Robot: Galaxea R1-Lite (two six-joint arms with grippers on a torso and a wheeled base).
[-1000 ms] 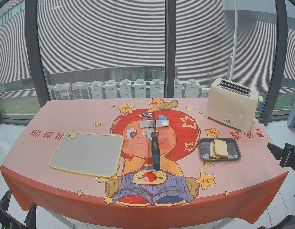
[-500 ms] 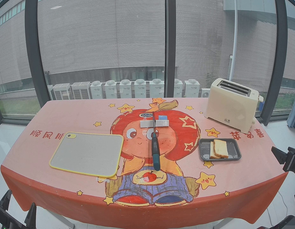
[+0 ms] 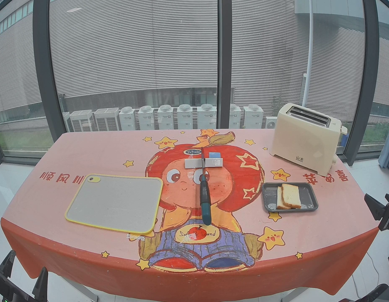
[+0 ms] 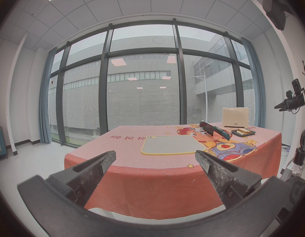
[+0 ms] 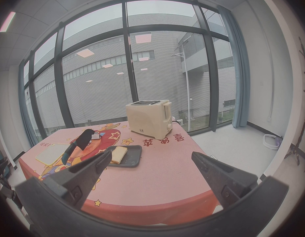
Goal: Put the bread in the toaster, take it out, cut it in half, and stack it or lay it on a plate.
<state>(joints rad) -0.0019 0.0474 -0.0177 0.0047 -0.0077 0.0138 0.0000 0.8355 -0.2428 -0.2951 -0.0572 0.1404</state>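
Cream toaster [image 3: 305, 137] at table's far right; bread [image 3: 289, 196], two slices, in dark tray [image 3: 312, 199] just in front. Knife [image 3: 205, 193] mid-table, cutting board [image 3: 114, 202] left of it. Left gripper [image 4: 155, 158] & right gripper [image 5: 151, 157] off the near edge, jaws apart; both cut off in head view.

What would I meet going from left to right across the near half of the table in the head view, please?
board → knife → tray holding the bread
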